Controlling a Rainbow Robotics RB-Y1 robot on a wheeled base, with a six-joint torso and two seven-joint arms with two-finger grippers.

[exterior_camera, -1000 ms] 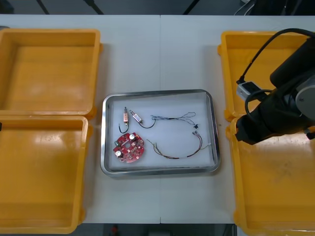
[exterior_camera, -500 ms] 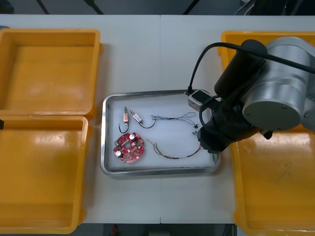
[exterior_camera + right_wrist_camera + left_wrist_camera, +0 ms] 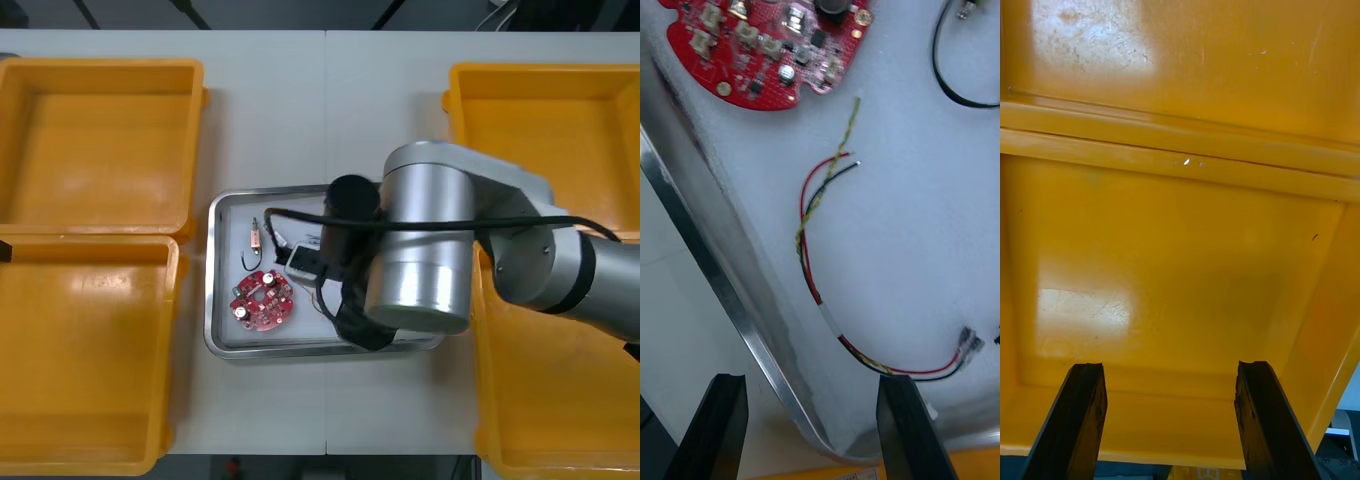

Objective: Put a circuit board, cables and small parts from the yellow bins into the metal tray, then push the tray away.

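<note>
Since the round red circuit board (image 3: 262, 298), at eight o'clock in the white-lined metal tray (image 3: 213, 310), lies among its cables (image 3: 809, 255), the right gripper (image 3: 811, 384), fingers spread wide, straddles the five-o'clock rim. Idle, the left gripper (image 3: 1169, 379) hangs wide over a yellow plastic bin (image 3: 1180, 247).

Light table (image 3: 330, 110) bearing four yellow bins (image 3: 100, 150), two at each side, metal tray (image 3: 228, 336) between them

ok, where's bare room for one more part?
Bare table beyond the metal tray, between the yellow bins. Crowded: tray, with circuit board, red and yellow cable, right hand open at its rim. Left hand over a left bin.
</note>
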